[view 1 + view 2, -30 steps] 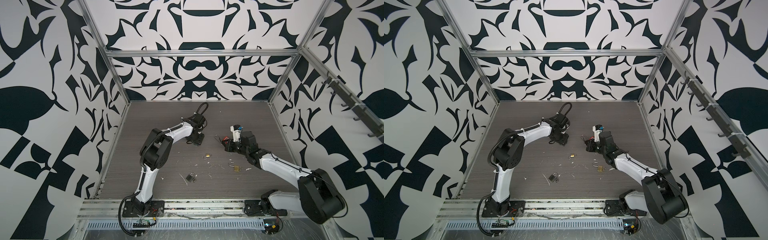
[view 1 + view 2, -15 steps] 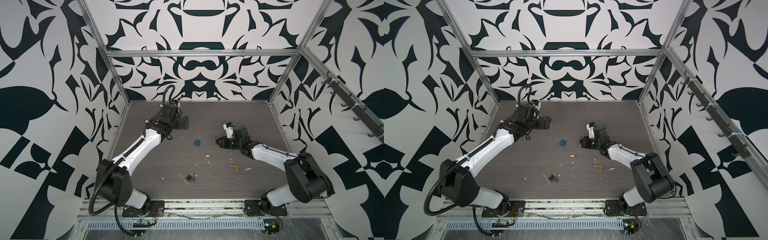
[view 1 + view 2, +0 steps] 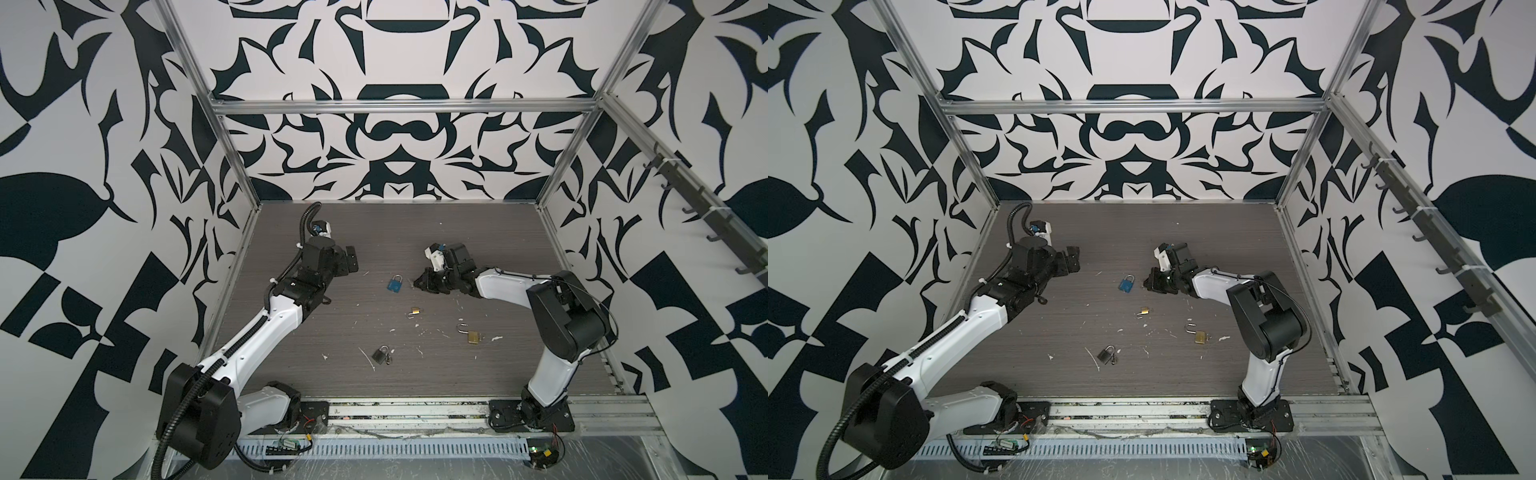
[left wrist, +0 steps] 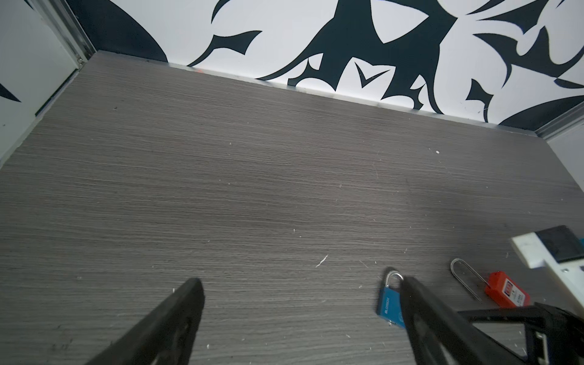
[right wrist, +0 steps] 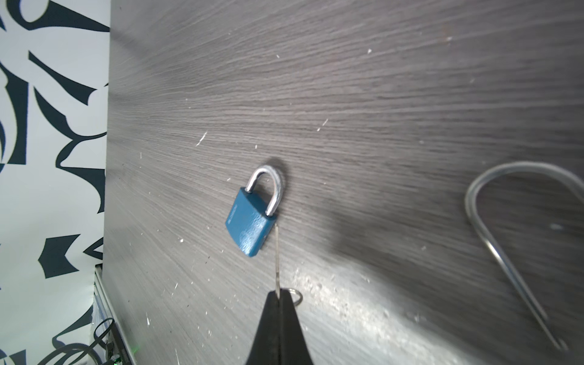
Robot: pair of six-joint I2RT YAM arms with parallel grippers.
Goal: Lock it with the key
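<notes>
Left claw (image 3: 352, 259) retreated, spread; blue padlock (image 3: 395, 285) freed; right claw (image 5: 277, 294) pinches key (image 5: 276, 252).

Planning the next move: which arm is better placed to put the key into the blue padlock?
Right. The right hand is shut on the key, its tip close beside the blue padlock. The left hand is open and empty.

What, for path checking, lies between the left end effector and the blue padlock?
Between left end effector and blue padlock: only bare table with white flecks, in both top views.
</notes>
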